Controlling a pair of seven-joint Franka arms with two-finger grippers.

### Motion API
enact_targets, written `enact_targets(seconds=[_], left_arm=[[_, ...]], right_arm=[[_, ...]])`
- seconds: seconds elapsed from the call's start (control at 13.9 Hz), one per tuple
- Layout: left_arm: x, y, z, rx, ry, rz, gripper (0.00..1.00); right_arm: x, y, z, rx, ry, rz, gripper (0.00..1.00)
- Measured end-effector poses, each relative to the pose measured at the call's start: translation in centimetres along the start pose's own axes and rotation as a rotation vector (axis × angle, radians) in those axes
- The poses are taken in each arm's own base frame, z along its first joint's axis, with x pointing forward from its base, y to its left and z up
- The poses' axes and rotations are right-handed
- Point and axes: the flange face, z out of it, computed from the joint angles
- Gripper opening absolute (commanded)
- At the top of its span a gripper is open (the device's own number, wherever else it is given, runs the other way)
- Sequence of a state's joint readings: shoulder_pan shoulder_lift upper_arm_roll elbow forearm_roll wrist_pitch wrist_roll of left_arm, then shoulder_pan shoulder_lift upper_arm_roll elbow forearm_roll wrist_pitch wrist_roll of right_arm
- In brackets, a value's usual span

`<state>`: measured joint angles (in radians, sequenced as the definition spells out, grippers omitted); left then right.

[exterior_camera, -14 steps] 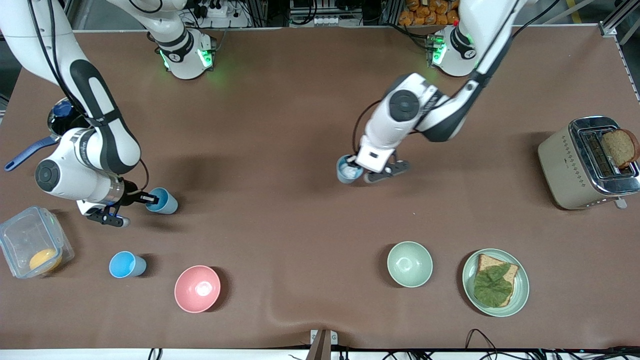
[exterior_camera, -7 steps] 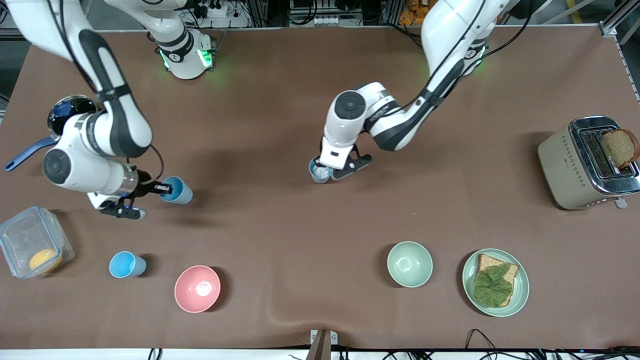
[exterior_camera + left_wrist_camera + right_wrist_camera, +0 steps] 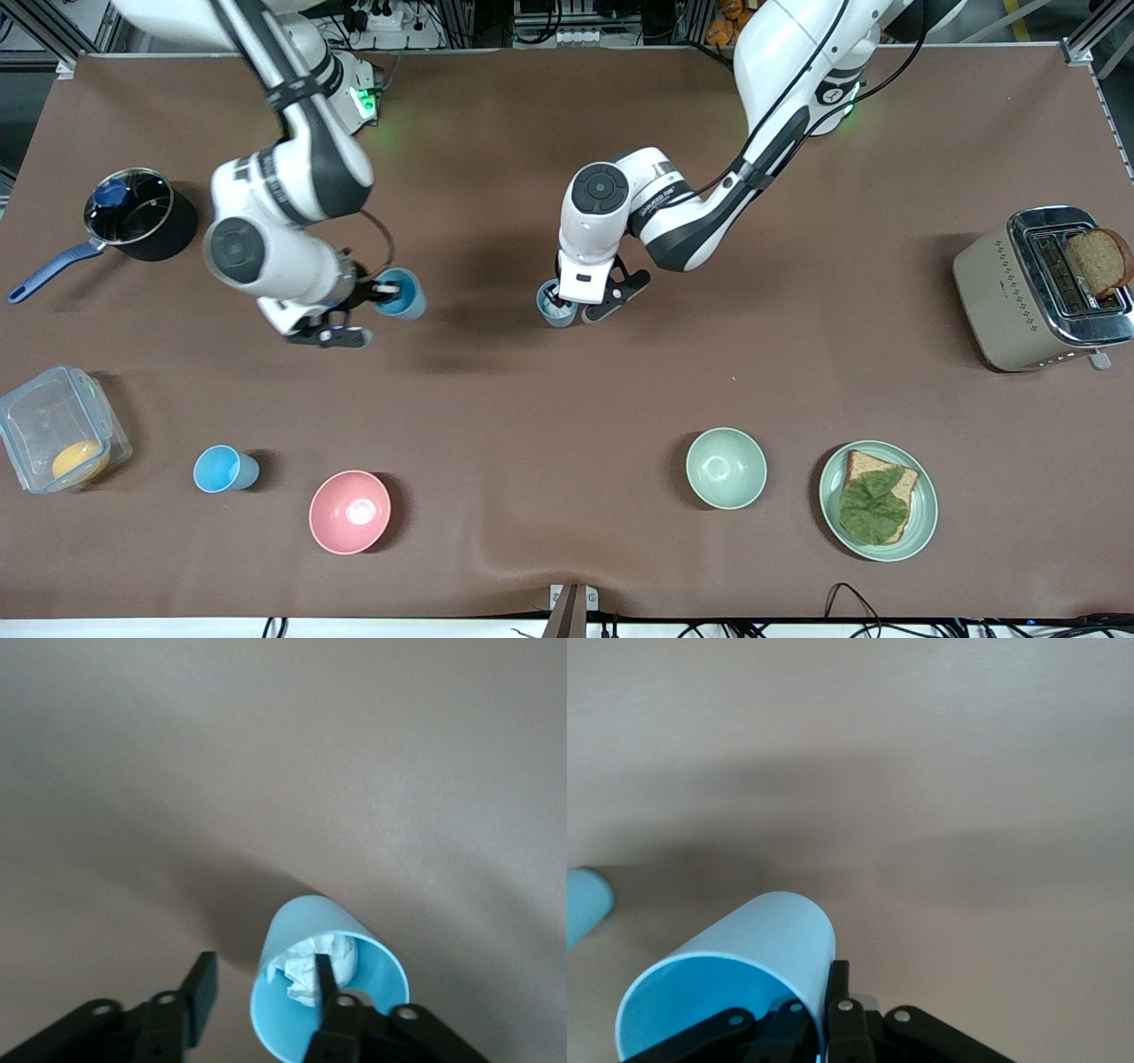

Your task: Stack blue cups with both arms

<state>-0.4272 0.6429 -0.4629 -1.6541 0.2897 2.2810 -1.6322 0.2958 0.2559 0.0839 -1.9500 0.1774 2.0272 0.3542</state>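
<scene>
My right gripper (image 3: pixel 385 290) is shut on the rim of a bright sky-blue cup (image 3: pixel 404 298), one finger inside and one outside. It holds the cup tilted above the table's middle, and the cup fills the right wrist view (image 3: pixel 744 966) next to the gripper (image 3: pixel 824 992). My left gripper (image 3: pixel 556 308) is open at a duller grey-blue cup (image 3: pixel 546 312) that stands on the table. In the left wrist view the gripper (image 3: pixel 263 979) has one finger inside the cup (image 3: pixel 301 930), which holds crumpled white paper, and the other finger outside, clear of the wall. A third blue cup (image 3: pixel 224 468) stands near the pink bowl.
A dark pot with a blue handle (image 3: pixel 137 217) and a clear box (image 3: pixel 58 439) are at the right arm's end. A pink bowl (image 3: pixel 350 511), a pale green bowl (image 3: pixel 726 467) and a plate (image 3: pixel 828 483) with bread lie nearer the camera. A toaster (image 3: pixel 1036 288) stands at the left arm's end.
My right arm has swung the sky-blue cup from near the clear box toward the table's middle. My left arm has brought the grey-blue cup toward it, and is still moving.
</scene>
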Motion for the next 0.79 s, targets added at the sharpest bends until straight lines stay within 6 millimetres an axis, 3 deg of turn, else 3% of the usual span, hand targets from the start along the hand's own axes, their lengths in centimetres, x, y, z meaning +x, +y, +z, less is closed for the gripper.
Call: enact_targets(seconds=[0.29, 0.5, 0.79], left_arm=[[3.3, -1.3, -11.0, 0.040, 0.110, 0.017, 1.00], [9.3, -5.1, -18.8, 0.104, 0.177, 0.124, 1.00], [17.7, -10.9, -24.1, 0.194, 0.163, 0.259, 1.00]], right_arm=[[-1.9, -5.5, -0.5, 0.026, 0.012, -0.064, 0.00], [-2.6, -9.0, 0.2, 0.037, 0.048, -0.102, 0.00], [-3.4, -14.6, 3.6, 0.042, 0.059, -0.019, 0.00]])
